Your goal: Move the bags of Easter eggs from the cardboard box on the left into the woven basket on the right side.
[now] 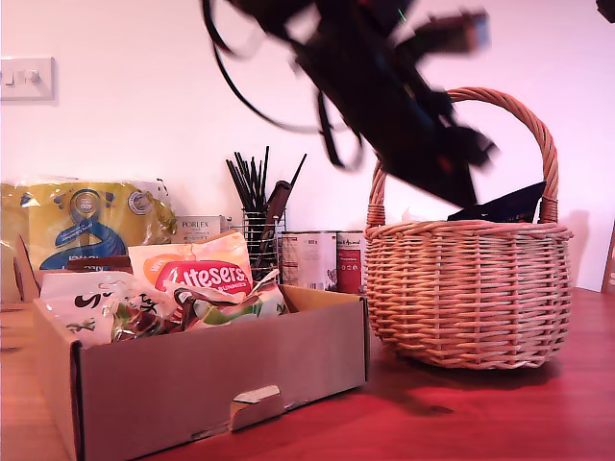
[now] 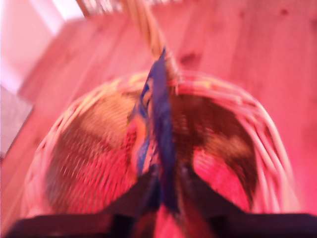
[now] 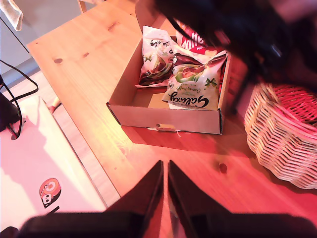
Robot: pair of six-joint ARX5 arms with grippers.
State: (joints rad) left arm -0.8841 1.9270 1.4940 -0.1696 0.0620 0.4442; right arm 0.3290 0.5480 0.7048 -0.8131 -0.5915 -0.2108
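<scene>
My first gripper (image 2: 166,186) is shut on a dark blue bag (image 2: 158,114) that hangs inside the woven basket (image 2: 74,163). In the exterior view, the blurred arm reaches down from above to the basket (image 1: 471,288) at that view's right, and the blue bag (image 1: 504,205) shows just over the rim. The cardboard box (image 1: 221,384) at that view's left holds an orange-red Maltesers bag (image 1: 202,274) and white bags (image 1: 106,307). My second gripper (image 3: 165,173) hovers high over the table, shut on nothing, with the box (image 3: 163,116), its white bags (image 3: 190,89) and the basket (image 3: 282,134) below.
Behind the box lie a large yellow-and-blue multipack (image 1: 86,221), a black wire utensil holder (image 1: 259,230) and tins (image 1: 312,259). The wooden table's edge (image 3: 84,134) runs close to the box, with floor beyond it.
</scene>
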